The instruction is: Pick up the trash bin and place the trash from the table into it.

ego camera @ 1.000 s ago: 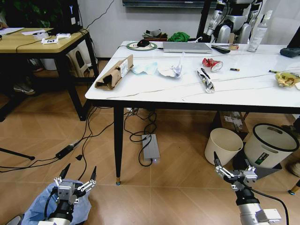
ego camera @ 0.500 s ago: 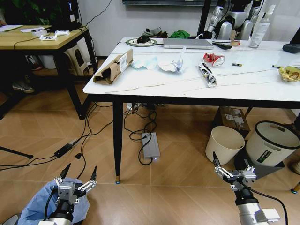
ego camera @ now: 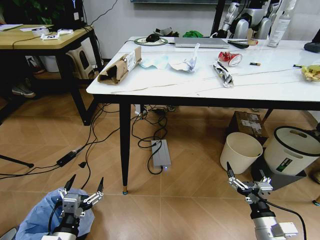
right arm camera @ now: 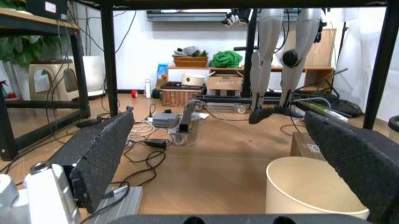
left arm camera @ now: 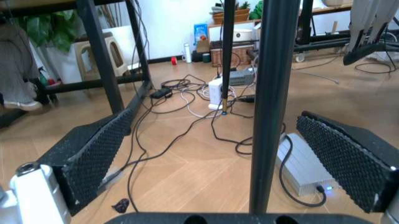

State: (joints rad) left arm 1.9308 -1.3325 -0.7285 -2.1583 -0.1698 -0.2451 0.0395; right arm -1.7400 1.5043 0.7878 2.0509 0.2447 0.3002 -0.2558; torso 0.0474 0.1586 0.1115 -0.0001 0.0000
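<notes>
The trash bin (ego camera: 37,217) with its crinkly light-blue bag sits on the floor at the lower left, directly under my left gripper (ego camera: 86,179), which is open above its rim. My right gripper (ego camera: 247,176) is open and empty over bare floor at the lower right. On the marble table (ego camera: 165,85) lies the trash: torn cardboard (ego camera: 119,66), pale-blue paper (ego camera: 156,61), crumpled white paper (ego camera: 186,62), a crushed red can (ego camera: 227,57), a silver wrapper (ego camera: 221,74) and a yellow wrapper (ego camera: 311,72). In the left wrist view the pads (left arm camera: 93,158) stand wide apart.
A black table leg (ego camera: 124,150) stands just beyond the left gripper. A cream bucket (ego camera: 241,152) and a white bin with a black rim (ego camera: 292,149) sit ahead of the right gripper. Cables and a grey power brick (ego camera: 161,155) lie under the table. A wooden desk (ego camera: 40,39) is at far left.
The whole head view has shifted, so the camera has moved and the table now looks a little nearer. Both grippers hold the same open pose.
</notes>
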